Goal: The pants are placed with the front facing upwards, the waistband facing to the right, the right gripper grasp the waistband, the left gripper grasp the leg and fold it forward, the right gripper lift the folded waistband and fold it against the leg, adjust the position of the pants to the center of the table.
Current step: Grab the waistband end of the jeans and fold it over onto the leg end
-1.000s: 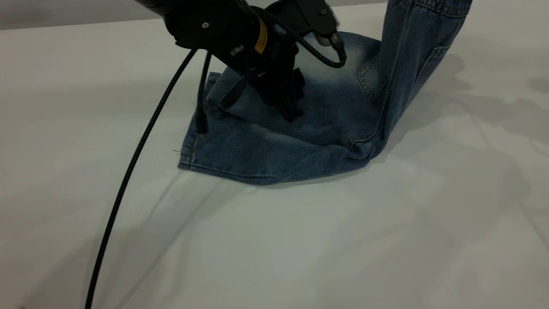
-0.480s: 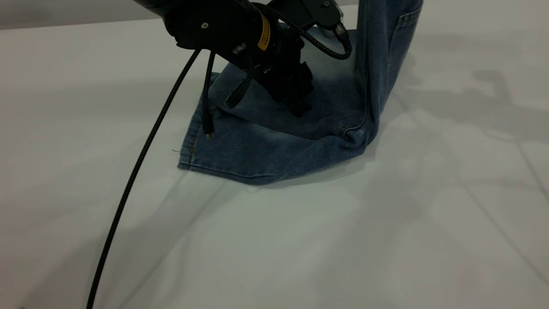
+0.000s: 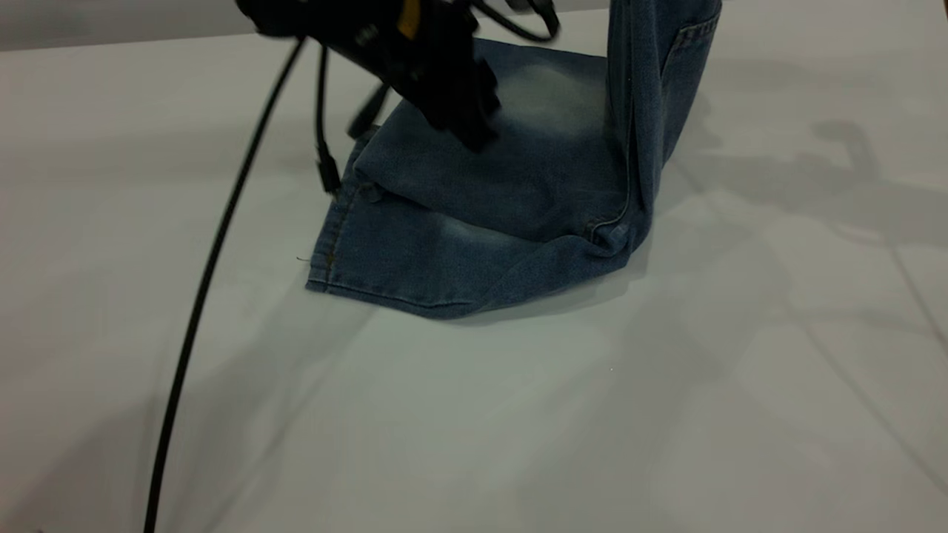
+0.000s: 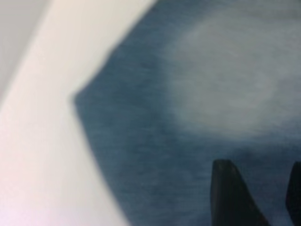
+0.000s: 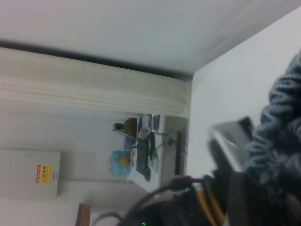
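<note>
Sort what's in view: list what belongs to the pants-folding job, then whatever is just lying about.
Job:
pants
left gripper, above the pants
right gripper, holding bunched denim
table

Lying about:
black cable
distant cluttered desk

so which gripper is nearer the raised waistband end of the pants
Right. The right gripper is clamped on the lifted pants; the left gripper hovers above the flat leg.
</note>
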